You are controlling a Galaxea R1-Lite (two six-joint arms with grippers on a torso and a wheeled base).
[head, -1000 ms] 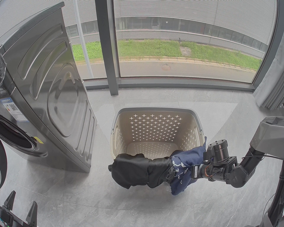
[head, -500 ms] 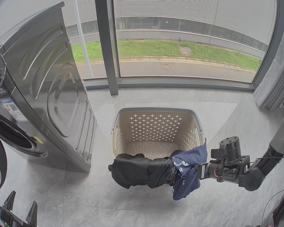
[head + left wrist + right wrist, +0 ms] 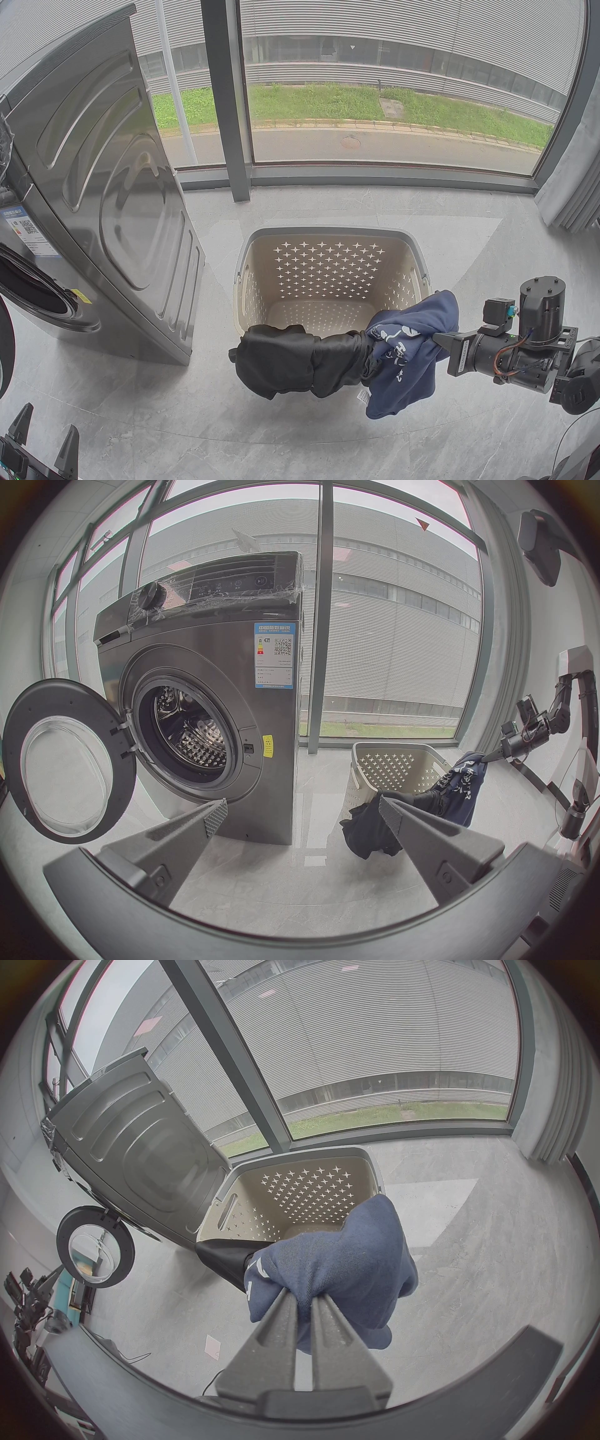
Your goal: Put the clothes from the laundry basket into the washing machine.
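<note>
A beige laundry basket (image 3: 331, 237) (image 3: 390, 761) (image 3: 300, 1166) stands on the floor by the window. A black garment (image 3: 294, 359) (image 3: 369, 830) (image 3: 222, 1257) hangs over its near rim. My right gripper (image 3: 440, 337) (image 3: 303, 1300) is shut on a navy blue garment (image 3: 406, 356) (image 3: 462, 786) (image 3: 340, 1266), holding it at the basket's near right corner, still touching the black one. The washing machine (image 3: 94, 187) (image 3: 212, 686) stands to the left with its round door (image 3: 65, 761) swung open. My left gripper (image 3: 40, 437) (image 3: 300, 814) is open, low at the near left.
A large window with a dark post (image 3: 225, 94) runs behind the basket. A grey curtain (image 3: 575, 169) hangs at the far right. Grey floor (image 3: 187, 412) lies open between the basket and the washing machine.
My right gripper has risen almost straight up, pulling the navy garment higher at the basket's rim. The black garment and the left arm have stayed put.
</note>
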